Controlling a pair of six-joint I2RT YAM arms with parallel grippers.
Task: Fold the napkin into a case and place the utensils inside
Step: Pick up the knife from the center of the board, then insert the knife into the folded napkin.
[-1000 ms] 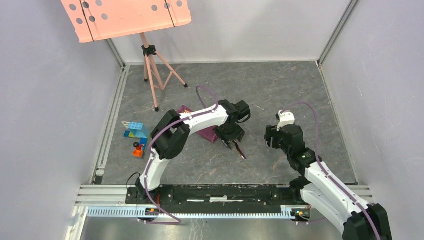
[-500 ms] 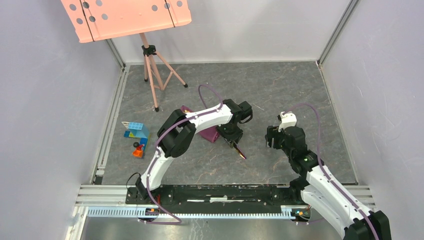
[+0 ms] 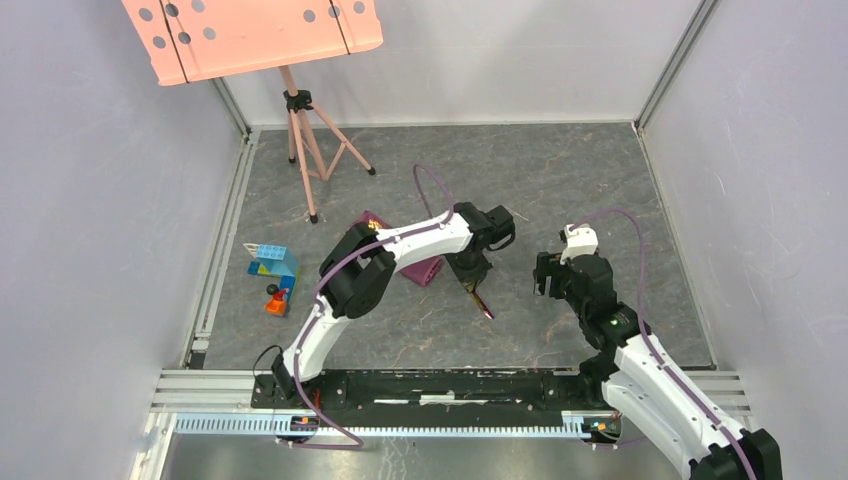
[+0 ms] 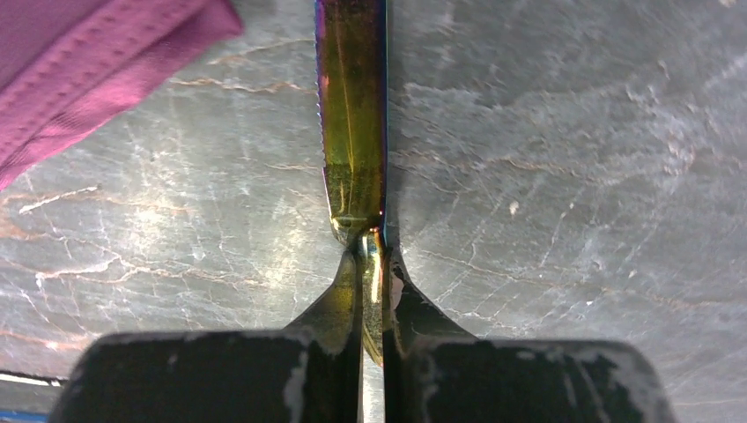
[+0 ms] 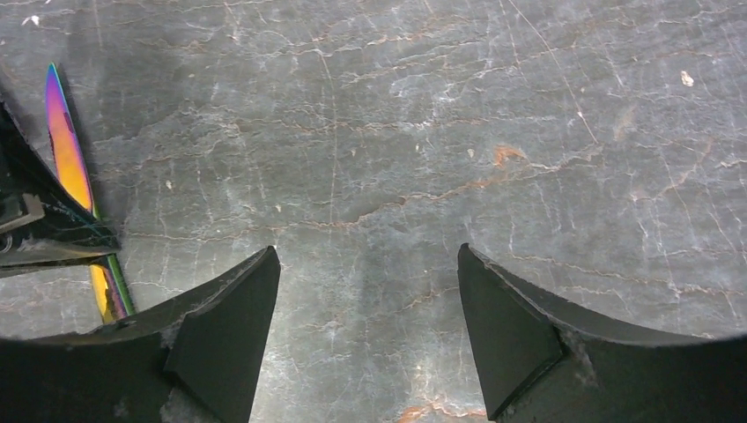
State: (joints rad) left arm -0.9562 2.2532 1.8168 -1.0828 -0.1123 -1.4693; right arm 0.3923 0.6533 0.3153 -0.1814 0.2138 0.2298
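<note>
The grey table point(image 3: 560, 180) lies under both arms. The napkin point(image 4: 79, 70) sits ahead and to the left of the left claw point(image 4: 372, 264), near it but not touching. That claw is pinched tight on the knife point(image 4: 352, 132), whose blade runs straight out beyond its tips. The right claw point(image 5: 366, 264) hangs wide apart over bare table, gripping nothing, with the knife off to its left.

Back right of grey marbled tabletop point(image 3: 560, 170) bare, wide passage. Back left: pink tripod stand point(image 3: 305, 150), perforated pink board point(image 3: 250, 35) overhanging. Left edge: blue-and-orange toy blocks point(image 3: 275, 275). Centre blocked: white left arm point(image 3: 400, 240) reaching over plum-purple folded cloth point(image 3: 428, 268), left gripper point(image 3: 471, 280) pinching rainbow-iridescent metal knife point(image 3: 481, 301). Bare strip between knife and right gripper point(image 3: 540, 275). Pale walls point(image 3: 100, 200) hem three sides.
</note>
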